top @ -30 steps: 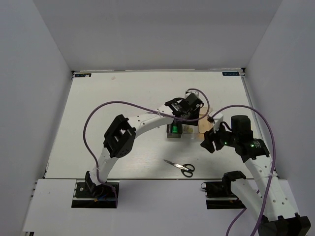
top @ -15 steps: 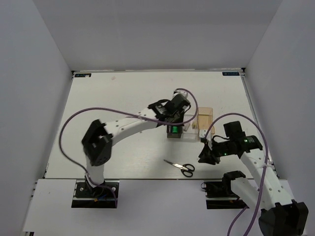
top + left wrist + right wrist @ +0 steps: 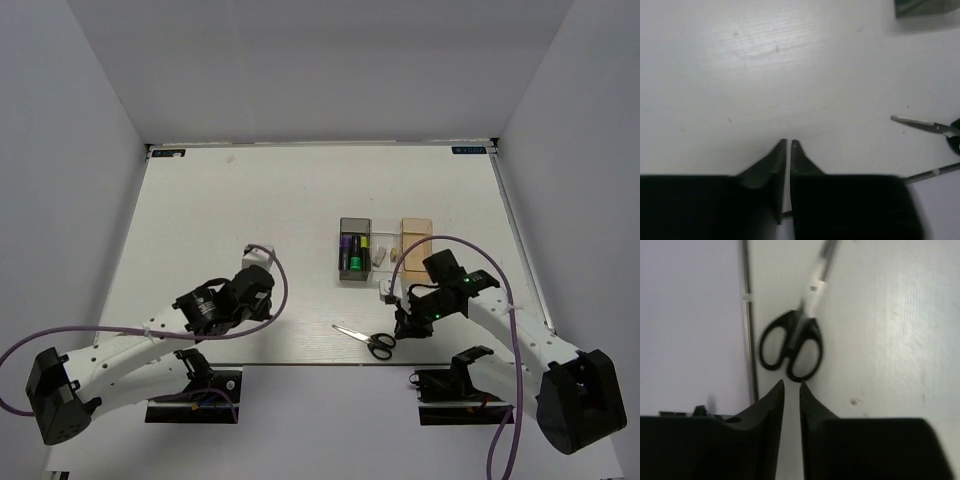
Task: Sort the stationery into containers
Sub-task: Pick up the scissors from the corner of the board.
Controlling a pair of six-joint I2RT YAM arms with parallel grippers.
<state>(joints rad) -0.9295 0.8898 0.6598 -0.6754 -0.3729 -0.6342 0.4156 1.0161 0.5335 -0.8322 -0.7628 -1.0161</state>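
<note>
Black-handled scissors (image 3: 366, 338) (image 3: 790, 347) lie closed near the table's front edge, and their blade tip (image 3: 920, 125) shows in the left wrist view. My right gripper (image 3: 404, 325) (image 3: 791, 385) hovers just behind the handles, its jaws a narrow gap apart and empty. My left gripper (image 3: 264, 291) (image 3: 789, 143) is shut and empty over bare table at the near left. The dark grey container (image 3: 355, 221) (image 3: 925, 7) holds the purple, green and yellow highlighters (image 3: 354, 262). The clear container (image 3: 385, 240) holds two erasers (image 3: 378, 256). The tan container (image 3: 416, 230) looks empty.
The table's front edge (image 3: 747, 315) runs just beside the scissors handles. Both arm bases (image 3: 195, 385) sit below that edge. Purple cables (image 3: 500, 250) loop over both arms. White walls enclose the table on three sides.
My left arm has pulled back from over the containers to the near left, and its jaws have shut. My right gripper has dropped left toward the scissors handles, its jaws narrowing.
</note>
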